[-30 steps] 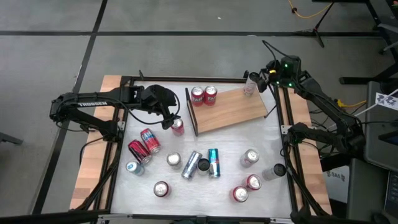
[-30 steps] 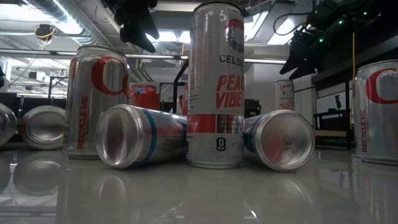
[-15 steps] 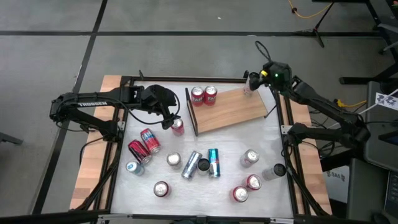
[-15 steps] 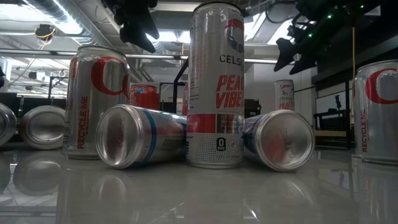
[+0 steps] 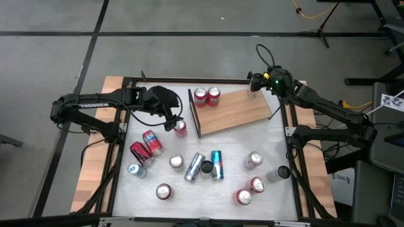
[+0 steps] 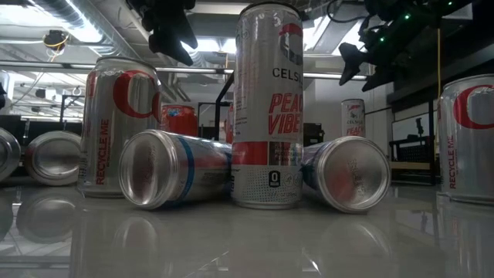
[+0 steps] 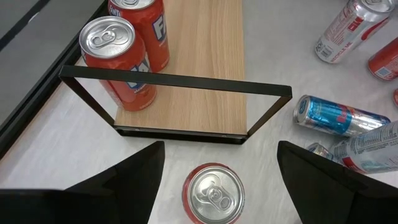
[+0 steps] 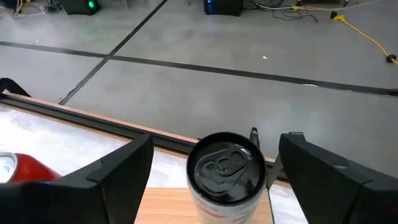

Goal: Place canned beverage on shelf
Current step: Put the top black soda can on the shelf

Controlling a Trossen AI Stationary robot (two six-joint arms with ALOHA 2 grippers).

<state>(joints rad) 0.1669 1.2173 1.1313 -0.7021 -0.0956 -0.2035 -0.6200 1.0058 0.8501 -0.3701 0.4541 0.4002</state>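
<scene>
While the right hand (image 8: pixel 211 180) is held over the silver can (image 5: pixel 251 91) at the shelf's (image 5: pixel 233 110) far right corner, fingers apart and straddling it with clear gaps on both sides, the can is judged already set down upright on the board and not gripped. A straight vertical lift is advised there, so that neither finger clips the rim and tips the can off the board's edge, which is just beside it. The left hand (image 7: pixel 217 171) is poised over a red can (image 7: pixel 214 193) standing on the white desk (image 5: pixel 233 145) just outside the shelf's dark rail (image 7: pixel 177 84); its fingers are apart, either side of the lid, no contact seen. For that pick, the hand should be lowered square over the can, closed on the body below the lid, then lifted clear above the rail before crossing. Two red cans (image 5: pixel 207 97) are already standing just inside the rail, so the next can is best placed on bare wood beyond them, not nudged against them. Other cans stay scattered on the desk.
</scene>
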